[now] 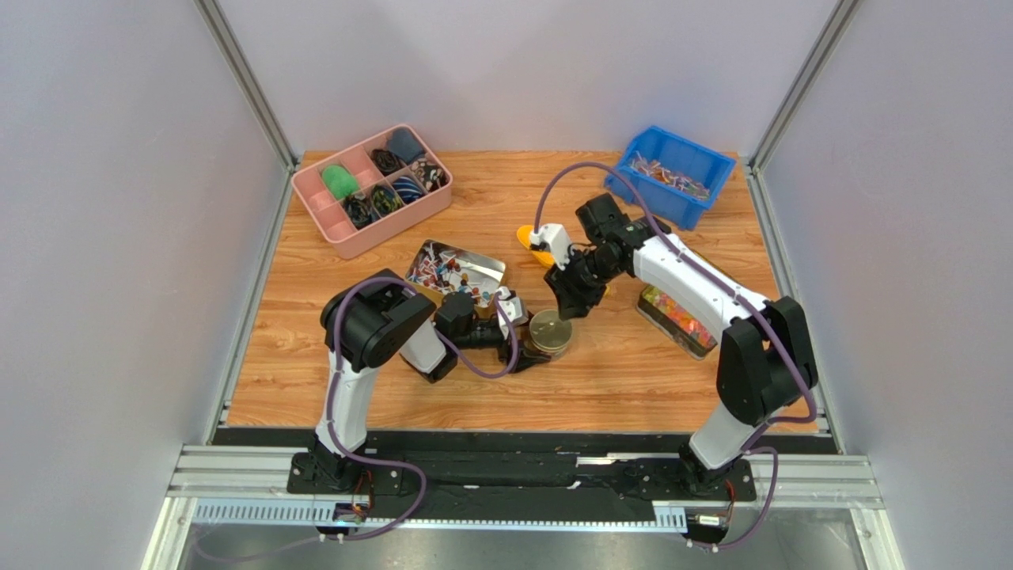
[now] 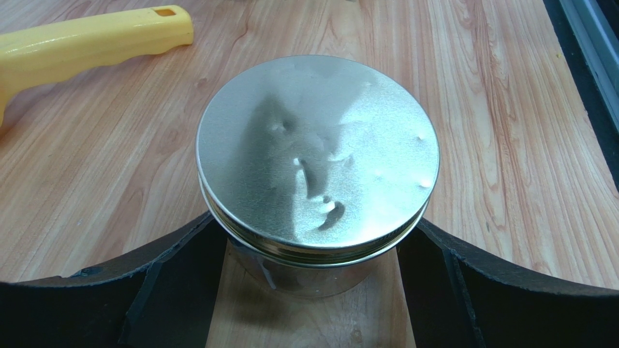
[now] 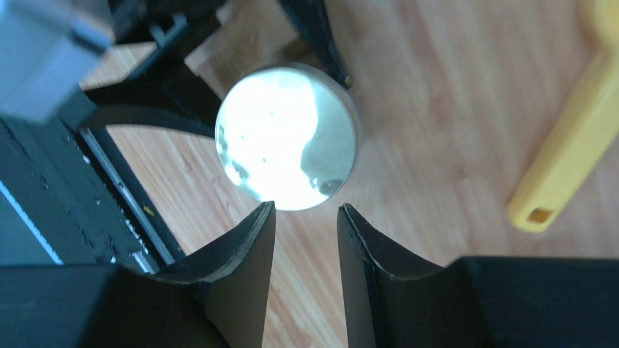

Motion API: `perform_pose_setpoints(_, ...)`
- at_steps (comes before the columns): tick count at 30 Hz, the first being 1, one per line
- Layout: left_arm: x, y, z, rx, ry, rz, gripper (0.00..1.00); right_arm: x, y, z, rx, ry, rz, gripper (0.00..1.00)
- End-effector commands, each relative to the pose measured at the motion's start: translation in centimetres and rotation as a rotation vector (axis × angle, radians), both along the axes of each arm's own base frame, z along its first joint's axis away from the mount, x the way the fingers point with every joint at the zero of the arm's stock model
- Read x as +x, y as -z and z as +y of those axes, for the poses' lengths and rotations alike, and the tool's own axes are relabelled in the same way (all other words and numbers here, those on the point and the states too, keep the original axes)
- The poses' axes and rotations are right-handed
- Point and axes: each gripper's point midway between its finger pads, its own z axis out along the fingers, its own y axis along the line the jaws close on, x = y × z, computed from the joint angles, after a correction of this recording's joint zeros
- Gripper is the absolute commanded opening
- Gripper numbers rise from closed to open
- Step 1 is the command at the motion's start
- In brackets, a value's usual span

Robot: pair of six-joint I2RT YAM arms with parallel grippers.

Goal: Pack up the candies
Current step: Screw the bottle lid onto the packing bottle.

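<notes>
Left jaws first: clenched on the round tin (image 2: 317, 156), one finger pressed to each side just under its rim. The tin stands upright on the bench (image 1: 618, 380) with its silver lid (image 2: 312, 130) seated flat, so I cannot tell whether anything is inside. My right jaws hover above it, released, a gap between the fingers and only bare wood showing through. A yellow handle (image 3: 574, 145) lies on the bench just beyond the tin. The candies (image 1: 450, 271) sit heaped in a shallow metal tray (image 1: 431, 247) behind my left arm (image 1: 375, 327), near the tin but apart from it. More wrapped ones fill the blue bin (image 1: 711, 190) at the far right corner.
</notes>
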Motion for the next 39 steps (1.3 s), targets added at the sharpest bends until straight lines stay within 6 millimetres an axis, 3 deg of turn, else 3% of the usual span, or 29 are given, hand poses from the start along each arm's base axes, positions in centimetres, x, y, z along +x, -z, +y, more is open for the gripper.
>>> perform_pose_setpoints(1, 1.2, -3.4, -0.8, -0.091, 0.002, -0.125, 0.58, 2.5, -0.8, 2.7, 0.067, -0.022, -0.009, 0.42)
perform_pose_setpoints(2, 1.2, -3.4, -0.9, -0.092, 0.002, -0.128, 0.58, 3.0, -1.3, 3.4, 0.089, -0.029, -0.017, 0.43)
perform_pose_setpoints(6, 1.4, -3.4, -0.8, -0.09, -0.007, -0.129, 0.58, 3.9, -0.4, 4.9, 0.104, -0.056, 0.016, 0.46)
perform_pose_setpoints(14, 1.8, -3.1, -0.7, -0.078, -0.029, -0.13, 0.58, 3.8, 1.1, 5.8, 0.115, -0.085, 0.067, 0.46)
perform_pose_setpoints(26, 2.5, -2.2, -0.7, -0.033, -0.052, -0.107, 0.58, 2.8, 2.2, 4.5, 0.072, -0.084, 0.078, 0.37)
perform_pose_setpoints(39, 2.7, -2.1, -0.7, -0.026, -0.062, -0.103, 0.58, 2.4, 3.2, 1.1, -0.001, -0.027, 0.065, 0.34)
